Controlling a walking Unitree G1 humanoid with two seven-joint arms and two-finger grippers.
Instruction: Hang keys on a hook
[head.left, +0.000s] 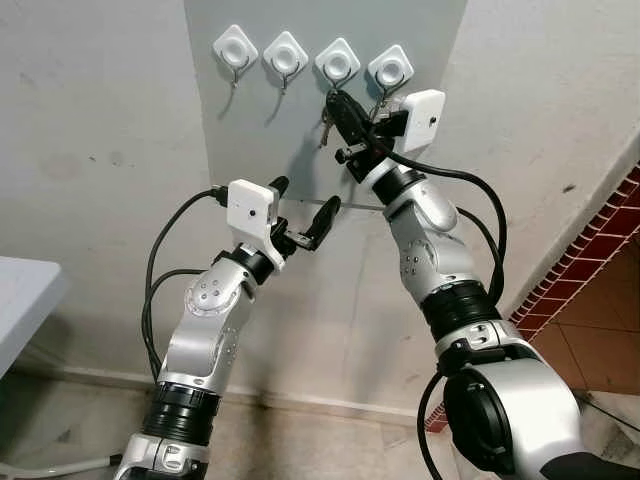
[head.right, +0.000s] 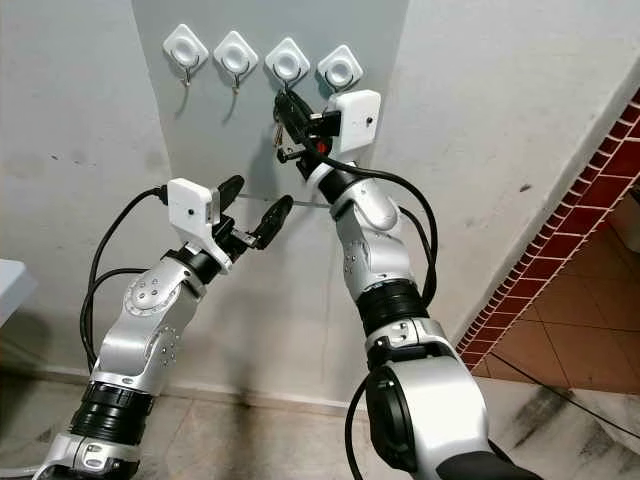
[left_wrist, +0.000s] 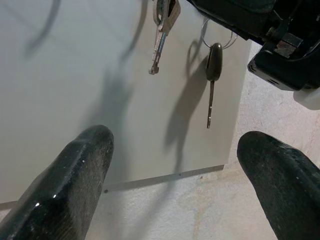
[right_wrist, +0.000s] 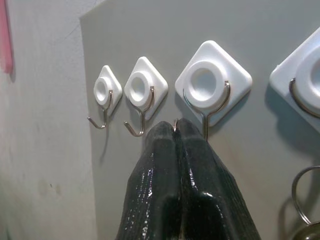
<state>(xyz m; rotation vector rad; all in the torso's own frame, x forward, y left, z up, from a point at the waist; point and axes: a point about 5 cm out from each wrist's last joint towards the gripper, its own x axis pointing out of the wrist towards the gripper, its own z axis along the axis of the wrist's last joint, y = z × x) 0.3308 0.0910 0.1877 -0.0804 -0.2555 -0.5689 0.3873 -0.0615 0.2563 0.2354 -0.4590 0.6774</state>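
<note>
Firstly, grey rectangular wall panel (head.left: 300, 140), upper centre of frame, carrying four white diamond-shaped adhesive hooks with wire prongs (head.left: 287, 57).

Right gripper (right_wrist: 176, 131), raised to the third hook (right_wrist: 212, 85); fingers pressed together, apparently pinching a thin metal ring at their tips.

Left gripper (head.left: 301, 208), lower centre, below the hooks; fingers spread, holding nothing.

Silver metal keys (left_wrist: 161, 30), dangling beneath the right gripper, against the panel.

Black-headed key on a wire ring (left_wrist: 213, 75), hanging just beside, under the fourth hook.

Handling, judged: light, rigid, slippery, prone to swing; best held by the ring.

Containers: none present.
</note>
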